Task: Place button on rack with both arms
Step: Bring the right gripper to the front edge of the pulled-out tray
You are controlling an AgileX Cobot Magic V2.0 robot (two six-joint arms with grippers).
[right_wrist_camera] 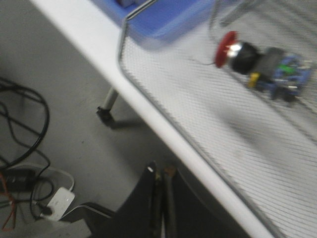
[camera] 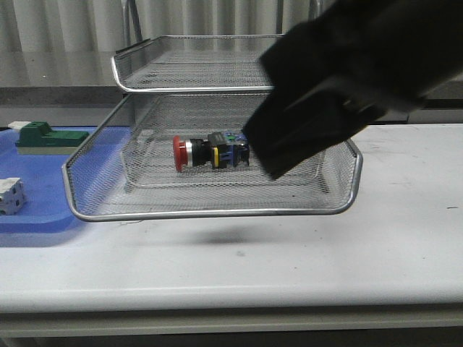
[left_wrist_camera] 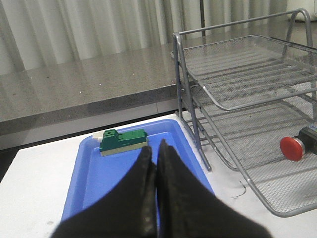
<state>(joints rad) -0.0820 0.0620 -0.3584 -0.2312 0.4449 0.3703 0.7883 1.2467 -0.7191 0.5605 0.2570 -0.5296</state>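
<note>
On the rack's [camera: 217,206] lower tray the button [camera: 210,153] lies on its side, red cap pointing left; my right arm [camera: 340,79] looms over the tray's right half, its gripper [right_wrist_camera: 161,198] pressed together, empty; my left gripper [left_wrist_camera: 154,168], likewise closed on nothing, hovers above the blue tray [left_wrist_camera: 89,173] near the green-and-white block [left_wrist_camera: 122,141]; a white block [camera: 10,196] sits at far left.

Bulky black right arm [camera: 340,79]; black, seemingly smooth fingers [left_wrist_camera: 173,188].

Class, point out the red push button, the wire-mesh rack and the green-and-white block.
red push button [camera: 179,154]: front view, on its red cap.
wire-mesh rack [camera: 217,213]: front view, on the lower tier's front rim.
green-and-white block [left_wrist_camera: 123,140]: left wrist view, on its green top.
</note>
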